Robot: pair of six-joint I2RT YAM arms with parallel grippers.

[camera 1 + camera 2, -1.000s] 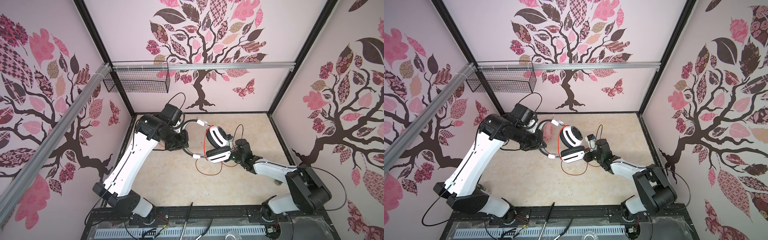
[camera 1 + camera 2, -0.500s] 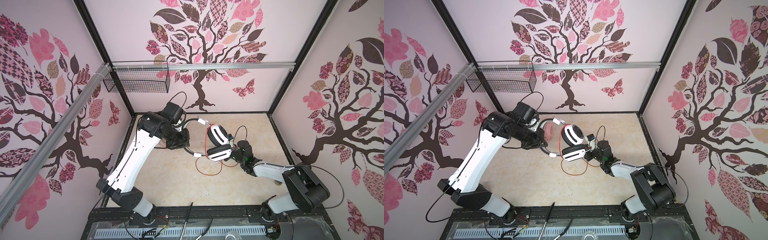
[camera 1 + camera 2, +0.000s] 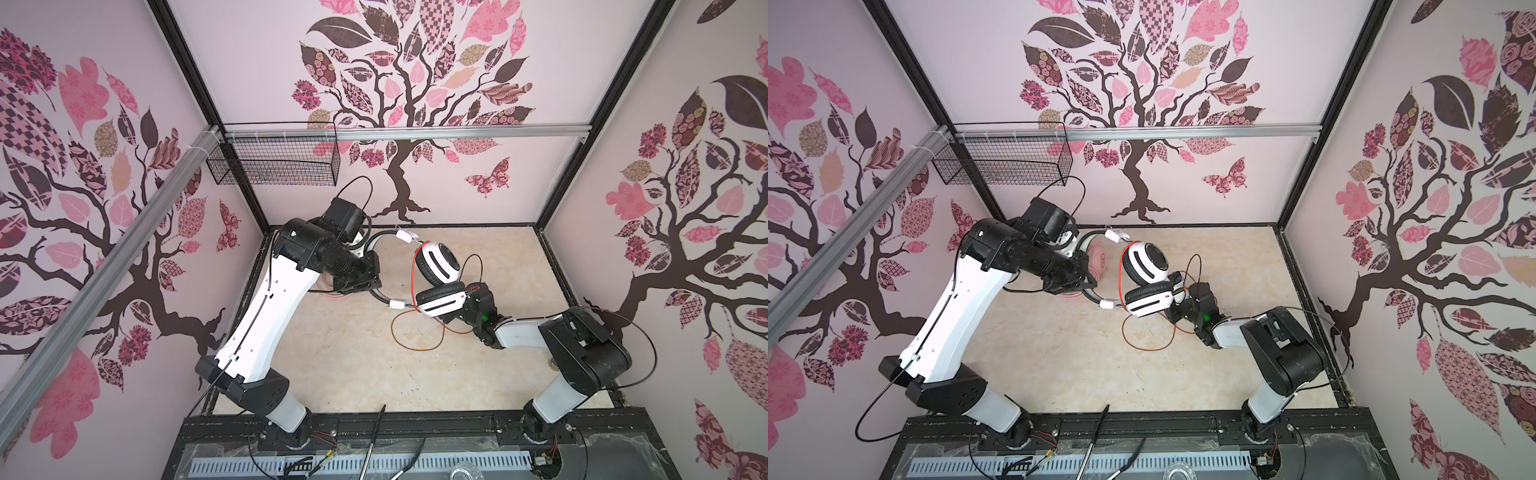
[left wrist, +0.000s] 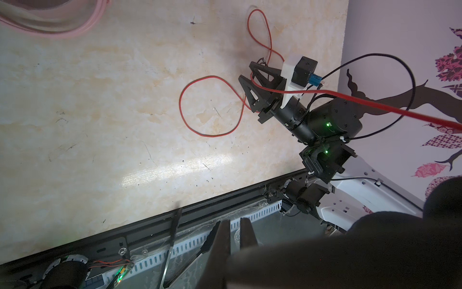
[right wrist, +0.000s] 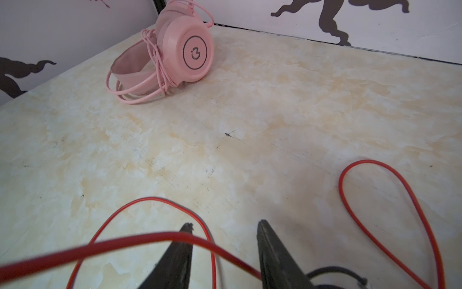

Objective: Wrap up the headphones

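Holding white-and-black headphones [image 3: 440,301] aloft over table [image 5: 275,112] centre: left gripper [image 3: 368,284], jaws closed | right gripper [image 5: 224,222], at headset's 4 o'clock: jaws moderately apart, orange-red cord [image 5: 150,237] lying across them, unclamped | pink headphones [image 5: 186,50]: table, 11 o'clock, cord-wound.

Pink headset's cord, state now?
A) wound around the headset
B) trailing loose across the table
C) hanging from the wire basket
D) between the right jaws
A: the right wrist view shows the pink cord bundled around the pink headset on the table; the one crossing the right jaws is the orange-red cord.
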